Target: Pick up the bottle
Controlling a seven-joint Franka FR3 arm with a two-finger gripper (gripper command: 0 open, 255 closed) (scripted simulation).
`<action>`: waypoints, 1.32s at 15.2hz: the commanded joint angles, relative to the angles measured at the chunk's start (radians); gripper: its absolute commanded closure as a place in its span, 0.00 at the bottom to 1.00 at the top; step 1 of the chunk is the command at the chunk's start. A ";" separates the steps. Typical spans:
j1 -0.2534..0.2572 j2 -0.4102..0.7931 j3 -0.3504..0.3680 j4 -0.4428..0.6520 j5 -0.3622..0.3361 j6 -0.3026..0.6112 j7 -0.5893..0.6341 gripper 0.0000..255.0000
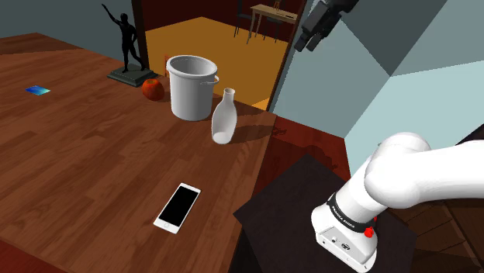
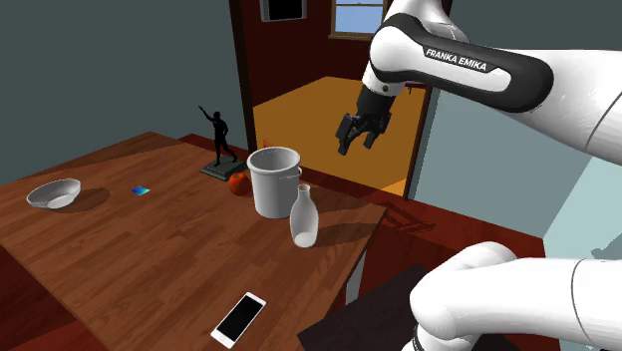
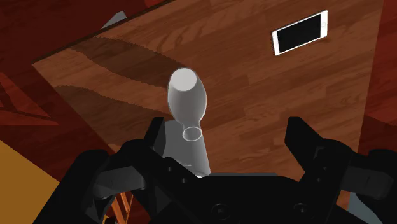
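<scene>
Shoulder view has the gripper (image 1: 307, 44) hanging high over the far corner of the wooden table (image 1: 93, 155), its jaws spread wide and nothing between them. The white bottle (image 1: 224, 118) stands upright below it, near the table's edge and just beside a larger white bucket (image 1: 191, 87). From the wrist view the bottle (image 3: 186, 105) sits nearer one of the black fingers (image 3: 158, 143) than the other, so a straight descent would probably bring that finger down on the shoulder or mouth instead of past it, and the bottle would tip. It looks top-light but narrow at the neck and smooth all over, so a grasp taken too high could slide up and off as the jaws close. The bucket is the second hazard. With the jaws this wide, the finger on its side may strike the rim or the handle and shove the bucket into the bottle. The edge is the third. If the bottle falls toward it, it could roll off the table and out of reach. The phone (image 1: 178, 206) lies well apart and seems to be no obstacle.
</scene>
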 commanded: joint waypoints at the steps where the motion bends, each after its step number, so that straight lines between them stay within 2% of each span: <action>1: 0.000 0.000 0.000 0.000 0.000 0.000 0.000 0.00; 10: 0.008 0.274 0.050 -0.018 -0.020 0.234 0.010 0.00; 20: 0.006 0.638 0.095 0.076 -0.075 0.439 0.048 0.00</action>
